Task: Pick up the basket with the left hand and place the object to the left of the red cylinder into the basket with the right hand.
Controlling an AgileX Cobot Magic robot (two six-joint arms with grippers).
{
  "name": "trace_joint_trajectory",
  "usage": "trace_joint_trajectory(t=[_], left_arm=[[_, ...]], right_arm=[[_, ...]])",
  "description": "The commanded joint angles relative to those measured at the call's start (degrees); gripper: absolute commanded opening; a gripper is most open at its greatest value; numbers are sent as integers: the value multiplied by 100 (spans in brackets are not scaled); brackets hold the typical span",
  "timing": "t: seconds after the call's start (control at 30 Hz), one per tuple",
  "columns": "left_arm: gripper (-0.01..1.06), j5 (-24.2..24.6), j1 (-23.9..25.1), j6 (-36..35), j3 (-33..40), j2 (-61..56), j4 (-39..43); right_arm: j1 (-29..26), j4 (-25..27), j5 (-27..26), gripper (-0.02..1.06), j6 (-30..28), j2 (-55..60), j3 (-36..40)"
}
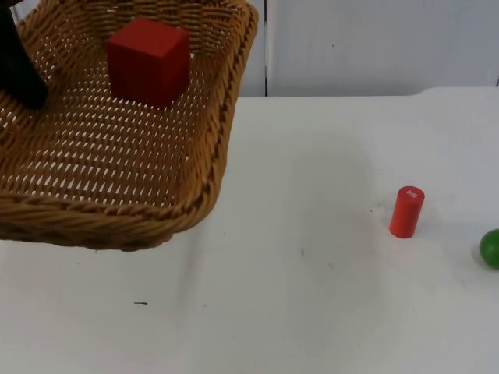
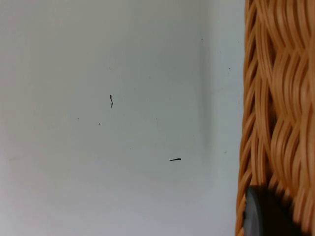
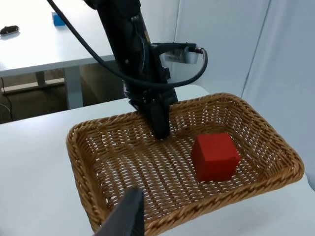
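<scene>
A woven wicker basket (image 1: 117, 222) hangs above the left part of the table, tilted a little. My left gripper (image 1: 19, 70) is shut on its rim. The right wrist view shows that gripper (image 3: 160, 125) clamped on the basket's far rim (image 3: 275, 142). A red cube (image 1: 150, 61) lies inside the basket, and it also appears in the right wrist view (image 3: 214, 157). The red cylinder (image 1: 406, 211) stands upright on the table at the right. My right gripper (image 3: 125, 219) hovers beside the basket, facing it. In the left wrist view the basket's wall (image 2: 275, 98) runs next to a fingertip (image 2: 266, 216).
A green round object (image 1: 490, 248) sits at the table's right edge, to the right of the cylinder. The grey partition wall (image 1: 374, 43) closes the table's far side. Another table (image 3: 44, 44) stands behind the left arm.
</scene>
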Motion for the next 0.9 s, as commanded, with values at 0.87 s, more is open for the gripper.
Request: trace_joint_trajectory(t=[0.87], left_arm=[[0,-861,12,540,-15,982,-528]], right_arm=[[-1,11,395,105,42,-144,24]])
